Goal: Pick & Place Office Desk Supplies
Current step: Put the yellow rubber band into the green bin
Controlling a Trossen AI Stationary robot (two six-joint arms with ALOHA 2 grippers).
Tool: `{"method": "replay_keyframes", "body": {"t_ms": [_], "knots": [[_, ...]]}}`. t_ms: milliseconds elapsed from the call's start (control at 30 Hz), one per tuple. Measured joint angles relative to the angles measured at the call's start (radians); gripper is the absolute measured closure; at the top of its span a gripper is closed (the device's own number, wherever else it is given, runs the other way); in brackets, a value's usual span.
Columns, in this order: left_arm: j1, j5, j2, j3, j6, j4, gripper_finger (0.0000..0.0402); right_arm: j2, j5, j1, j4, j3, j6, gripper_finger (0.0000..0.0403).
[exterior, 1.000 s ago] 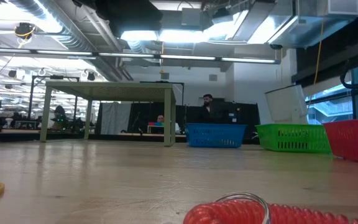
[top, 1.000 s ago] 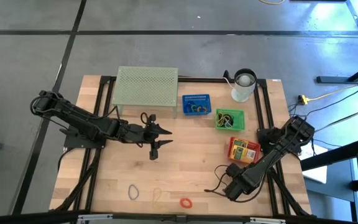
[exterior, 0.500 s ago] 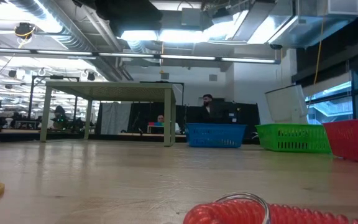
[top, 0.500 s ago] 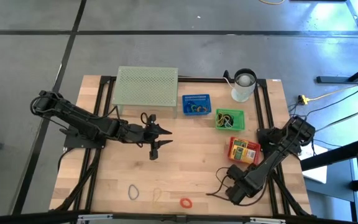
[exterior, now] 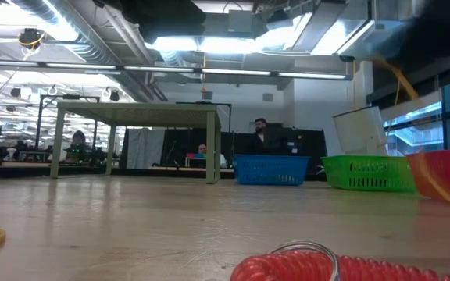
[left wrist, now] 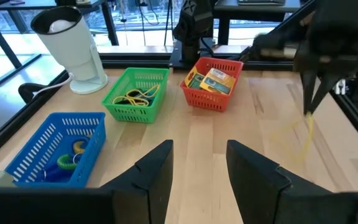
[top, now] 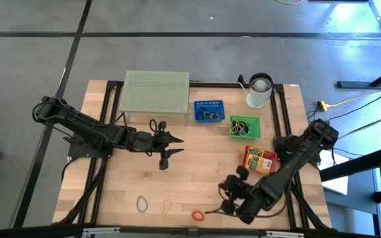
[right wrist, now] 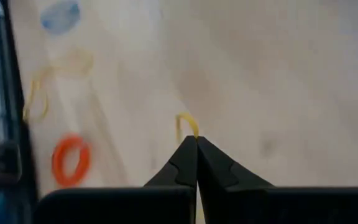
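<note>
Right gripper (right wrist: 196,144), near the table's (top: 197,168) front edge, is clamped on a yellow rubber band (right wrist: 186,124). Left gripper (left wrist: 197,165) hovers mid-table, fingers apart.

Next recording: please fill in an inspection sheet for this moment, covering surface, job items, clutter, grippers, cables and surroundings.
Surface: pale wooden table, bare in the middle.
Job's things: blue loop, yellow rubber band and red coiled ring lie loose near the front edge; blue basket, green basket and red basket each hold items.
Clutter: white desk lamp; pale green mesh stand.
Grippers: left gripper open, empty, above mid-table; right gripper shut on a thin yellow band.
Cables: yellow cable on the floor beside the table.
Surroundings: people at desks far behind.
</note>
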Motion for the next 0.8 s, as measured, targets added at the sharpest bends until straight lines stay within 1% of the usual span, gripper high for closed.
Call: {"method": "replay_keyframes", "body": {"t_ms": [100, 167, 233, 333, 433, 567, 700, 800], "knots": [[0.0, 0.0, 0.0, 0.0, 0.001, 0.0, 0.0258, 0.0, 0.191, -0.018, -0.004, 0.063, -0.165, 0.0402], [0.0, 0.0, 0.0, 0.0, 0.001, 0.0, 0.0258, 0.0, 0.298, -0.034, -0.006, 0.112, -0.268, 0.0402], [0.0, 0.0, 0.0, 0.0, 0.001, -0.002, 0.0258, 0.0, 0.381, -0.047, -0.007, 0.164, -0.36, 0.0402], [0.0, 0.0, 0.0, 0.0, 0.001, -0.003, 0.0258, 0.0, 0.454, -0.069, -0.006, 0.248, -0.45, 0.0403], [0.0, -0.002, 0.0, 0.0, 0.001, -0.003, 0.0258, 0.0, 0.481, -0.094, -0.007, 0.33, -0.546, 0.0402], [0.0, -0.003, 0.0, 0.0, 0.001, -0.003, 0.0258, -0.002, 0.465, -0.123, -0.006, 0.417, -0.671, 0.0398], [0.0, -0.003, 0.0, 0.0, 0.001, -0.003, 0.0258, -0.002, 0.463, -0.148, -0.007, 0.477, -0.76, 0.0397], [0.0, -0.003, 0.0, 0.0, 0.001, -0.003, 0.0258, -0.002, 0.464, -0.164, -0.007, 0.502, -0.795, 0.0396]]}}
